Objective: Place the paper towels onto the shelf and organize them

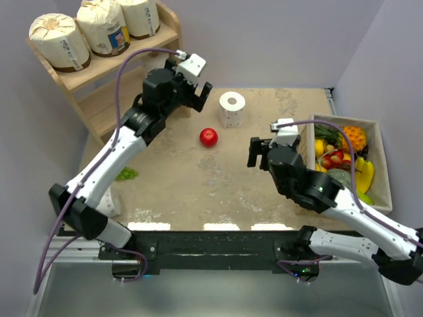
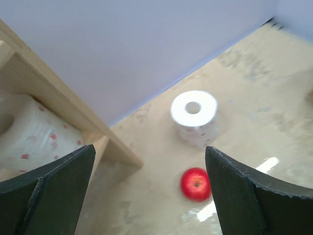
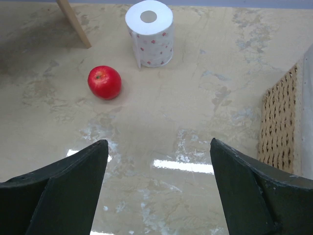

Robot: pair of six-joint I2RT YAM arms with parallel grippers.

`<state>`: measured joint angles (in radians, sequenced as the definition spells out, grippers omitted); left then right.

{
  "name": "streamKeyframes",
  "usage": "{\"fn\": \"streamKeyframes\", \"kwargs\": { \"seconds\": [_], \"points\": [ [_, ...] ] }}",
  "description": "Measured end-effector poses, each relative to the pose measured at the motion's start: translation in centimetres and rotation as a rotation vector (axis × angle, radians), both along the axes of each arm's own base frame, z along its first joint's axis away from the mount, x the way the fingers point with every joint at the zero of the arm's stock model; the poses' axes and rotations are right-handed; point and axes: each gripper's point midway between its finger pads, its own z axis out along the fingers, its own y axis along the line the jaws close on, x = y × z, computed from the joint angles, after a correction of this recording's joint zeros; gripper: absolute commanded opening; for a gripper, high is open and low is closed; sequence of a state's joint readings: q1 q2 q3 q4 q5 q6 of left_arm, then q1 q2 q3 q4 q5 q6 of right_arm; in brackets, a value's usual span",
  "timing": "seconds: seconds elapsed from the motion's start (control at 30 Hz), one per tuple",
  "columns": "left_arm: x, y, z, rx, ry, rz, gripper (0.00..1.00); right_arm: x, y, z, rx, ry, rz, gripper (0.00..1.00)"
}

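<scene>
At the worktop's far left corner you see the shelf (image 1: 92, 74), with its lower tiers hidden behind the left arm. Three wrapped paper towels (image 1: 102, 28) stand upright on its top tier, cut off by the frame. Your left wrist view shows a roll (image 2: 34, 134) standing upright in a lower tier, partly cropped. The left gripper (image 1: 198, 99) hangs released and empty beside the shelf. A standing roll (image 1: 232, 109) sits near the far edge, core up, with open room around it and an apple (image 1: 209, 137) nearby. The right gripper (image 1: 256, 152) is spread wide, holding nothing, by the fruit box (image 1: 382, 148) at the right edge.
</scene>
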<state>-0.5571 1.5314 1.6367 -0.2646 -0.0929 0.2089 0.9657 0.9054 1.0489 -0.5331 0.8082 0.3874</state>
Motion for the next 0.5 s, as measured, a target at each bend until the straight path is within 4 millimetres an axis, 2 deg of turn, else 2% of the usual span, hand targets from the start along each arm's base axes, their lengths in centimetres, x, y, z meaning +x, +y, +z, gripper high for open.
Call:
{"fn": "streamKeyframes", "kwargs": {
  "seconds": [0.07, 0.13, 0.2, 0.27, 0.3, 0.37, 0.43, 0.5],
  "points": [
    [-2.5, -0.1, 0.3, -0.084, 0.008, -0.058, 1.00, 1.4, 0.7, -0.5, -0.021, 0.013, -0.015, 0.88],
    [-4.4, -0.2, -0.3, -0.143, 0.030, -0.097, 1.00, 3.5, 0.8, -1.1, -0.011, 0.034, -0.039, 0.88],
    [-6.3, -0.2, -2.6, -0.179, 0.083, -0.132, 1.00, 6.4, -0.2, -1.8, 0.008, 0.056, -0.094, 0.88],
    [-7.3, -0.1, -4.8, -0.194, 0.130, -0.143, 1.00, 8.6, -0.9, -2.3, 0.027, 0.076, -0.125, 0.88],
    [-8.0, 0.1, -6.6, -0.200, 0.163, -0.141, 1.00, 9.9, -1.2, -2.6, 0.037, 0.088, -0.140, 0.88],
    [-8.9, 0.5, -8.8, -0.207, 0.209, -0.131, 1.00, 12.5, -1.1, -2.7, 0.068, 0.102, -0.150, 0.88],
    [-9.8, 1.2, -10.2, -0.220, 0.232, -0.114, 1.00, 15.1, -0.9, -3.1, 0.091, 0.120, -0.156, 0.88],
    [-10.4, 1.7, -10.2, -0.240, 0.229, -0.102, 1.00, 18.0, -0.6, -3.9, 0.108, 0.146, -0.161, 0.89]
  ]
}}
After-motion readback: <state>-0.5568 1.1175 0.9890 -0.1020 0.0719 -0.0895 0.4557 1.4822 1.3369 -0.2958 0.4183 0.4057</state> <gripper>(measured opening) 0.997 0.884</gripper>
